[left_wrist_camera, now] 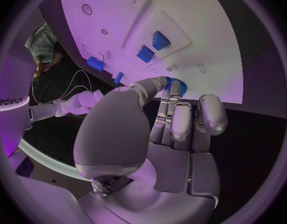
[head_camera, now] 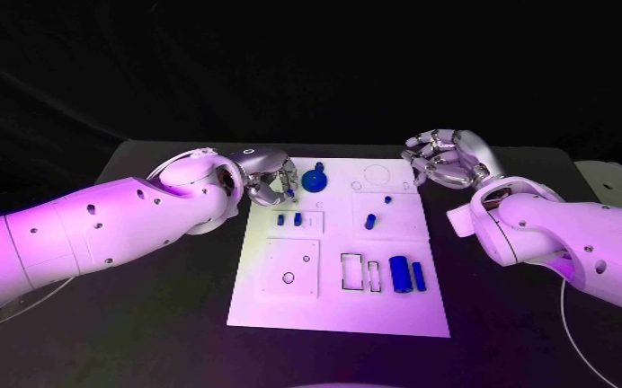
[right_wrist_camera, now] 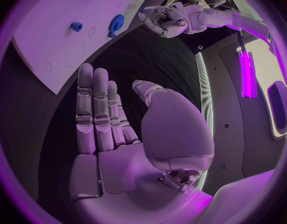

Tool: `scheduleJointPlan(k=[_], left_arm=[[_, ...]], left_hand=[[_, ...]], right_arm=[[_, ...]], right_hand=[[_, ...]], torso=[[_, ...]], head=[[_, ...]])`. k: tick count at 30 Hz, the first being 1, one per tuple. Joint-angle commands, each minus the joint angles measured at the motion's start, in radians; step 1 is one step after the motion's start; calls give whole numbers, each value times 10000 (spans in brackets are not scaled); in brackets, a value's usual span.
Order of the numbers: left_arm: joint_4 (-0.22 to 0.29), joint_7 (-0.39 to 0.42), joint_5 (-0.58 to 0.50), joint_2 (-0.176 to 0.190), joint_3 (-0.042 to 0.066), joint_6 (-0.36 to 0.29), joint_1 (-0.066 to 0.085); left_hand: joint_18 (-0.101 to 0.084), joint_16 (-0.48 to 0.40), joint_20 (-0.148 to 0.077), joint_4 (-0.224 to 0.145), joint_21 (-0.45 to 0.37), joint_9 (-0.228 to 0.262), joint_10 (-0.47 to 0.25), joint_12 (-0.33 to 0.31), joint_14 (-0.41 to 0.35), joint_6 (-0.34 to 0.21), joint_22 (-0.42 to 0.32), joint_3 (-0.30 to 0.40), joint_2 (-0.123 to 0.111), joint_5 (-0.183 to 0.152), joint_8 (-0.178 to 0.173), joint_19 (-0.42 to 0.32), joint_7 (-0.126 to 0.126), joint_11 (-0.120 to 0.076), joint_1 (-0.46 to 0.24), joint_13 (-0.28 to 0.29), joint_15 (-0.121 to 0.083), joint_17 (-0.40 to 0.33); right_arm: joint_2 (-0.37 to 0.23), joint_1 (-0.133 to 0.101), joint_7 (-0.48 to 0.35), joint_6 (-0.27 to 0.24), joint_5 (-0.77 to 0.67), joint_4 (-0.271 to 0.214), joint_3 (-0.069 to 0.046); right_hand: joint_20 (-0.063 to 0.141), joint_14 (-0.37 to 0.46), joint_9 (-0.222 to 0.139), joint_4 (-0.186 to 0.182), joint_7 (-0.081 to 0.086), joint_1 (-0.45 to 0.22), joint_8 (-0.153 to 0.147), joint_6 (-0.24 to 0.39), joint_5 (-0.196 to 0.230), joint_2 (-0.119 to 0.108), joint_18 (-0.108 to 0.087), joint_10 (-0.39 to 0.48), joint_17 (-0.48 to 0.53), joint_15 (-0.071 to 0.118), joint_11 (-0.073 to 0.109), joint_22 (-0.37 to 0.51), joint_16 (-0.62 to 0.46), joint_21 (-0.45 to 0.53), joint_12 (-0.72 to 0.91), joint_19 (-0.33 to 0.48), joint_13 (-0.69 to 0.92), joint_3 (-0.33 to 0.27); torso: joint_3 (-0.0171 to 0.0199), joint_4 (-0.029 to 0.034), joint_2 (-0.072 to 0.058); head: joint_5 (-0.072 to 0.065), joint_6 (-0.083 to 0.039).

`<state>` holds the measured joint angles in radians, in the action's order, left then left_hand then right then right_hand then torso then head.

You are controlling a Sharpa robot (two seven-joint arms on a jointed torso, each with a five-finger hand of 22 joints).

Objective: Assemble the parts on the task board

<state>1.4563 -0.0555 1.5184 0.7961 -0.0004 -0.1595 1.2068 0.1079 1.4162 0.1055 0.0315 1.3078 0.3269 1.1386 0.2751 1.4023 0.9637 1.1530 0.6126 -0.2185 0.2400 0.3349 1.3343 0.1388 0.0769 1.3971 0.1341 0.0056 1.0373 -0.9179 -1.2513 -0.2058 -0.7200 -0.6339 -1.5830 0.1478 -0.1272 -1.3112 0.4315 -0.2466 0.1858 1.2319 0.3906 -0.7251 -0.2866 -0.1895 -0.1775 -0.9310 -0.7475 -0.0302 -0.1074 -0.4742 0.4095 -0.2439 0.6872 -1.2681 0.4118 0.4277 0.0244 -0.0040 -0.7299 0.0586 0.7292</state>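
Now left robot hand (head_camera: 269, 175) fingertips hover beside the blue gear (head_camera: 315, 179) on the task board (head_camera: 340, 307)

smooth white arm (head_camera: 117, 217) shells dotted with screw holes, silver jointed hands.

The left hand (left_wrist_camera: 175, 119) is just beside the blue gear (left_wrist_camera: 178, 86) (no contact).

1. I see the task board (head_camera: 340, 303) lying on the black table (head_camera: 169, 316).
2. My left hand (head_camera: 269, 175) sits at its far left edge, just beside a blue gear-like part (head_camera: 315, 179).
3. My right hand (head_camera: 445, 160) hovers off the far right corner, fingers apart, holding nothing.
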Motion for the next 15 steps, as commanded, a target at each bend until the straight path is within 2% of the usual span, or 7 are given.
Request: scheduleJointPlan(k=[1,11,15], left_arm=[[-66,-68,-92,-4,7,205,2],[-250,-73,-126,-123,3,296,-7],[-327,-75,-130,-190,2,336,-20]], left_hand=[[-95,-46,6,-12,-61,-10,62,-41,-49,-15,-3,-31,3,-42,-44,-60,72,30,-90,-12,14,-3],[-92,-45,7,-1,-67,-8,83,-74,-51,-10,-9,-40,-8,-43,-59,-66,71,29,-112,-19,18,-4],[-92,-45,7,-1,-67,-8,83,-74,-51,-10,-9,-40,-8,-43,-59,-66,71,29,-112,-19,18,-4]], right_arm=[[8,9,-104,36,-44,-13,-1],[17,12,-109,34,-44,-29,-1],[14,12,-112,31,-45,-37,-1]], right_hand=[[-18,-93,-10,3,45,55,65,15,-43,24,-37,44,-12,3,-14,10,-52,61,-20,-75,-9,-17],[-18,-93,-10,3,45,55,65,15,-43,24,-37,44,-12,3,-14,10,-52,61,-20,-75,-9,-17],[-18,-93,-10,3,45,55,65,15,-43,24,-37,44,-12,3,-14,10,-52,61,-20,-75,-9,-17]], torso=[[7,-17,7],[22,-21,0],[17,-20,4]], head=[[18,12],[58,-2],[59,14]])
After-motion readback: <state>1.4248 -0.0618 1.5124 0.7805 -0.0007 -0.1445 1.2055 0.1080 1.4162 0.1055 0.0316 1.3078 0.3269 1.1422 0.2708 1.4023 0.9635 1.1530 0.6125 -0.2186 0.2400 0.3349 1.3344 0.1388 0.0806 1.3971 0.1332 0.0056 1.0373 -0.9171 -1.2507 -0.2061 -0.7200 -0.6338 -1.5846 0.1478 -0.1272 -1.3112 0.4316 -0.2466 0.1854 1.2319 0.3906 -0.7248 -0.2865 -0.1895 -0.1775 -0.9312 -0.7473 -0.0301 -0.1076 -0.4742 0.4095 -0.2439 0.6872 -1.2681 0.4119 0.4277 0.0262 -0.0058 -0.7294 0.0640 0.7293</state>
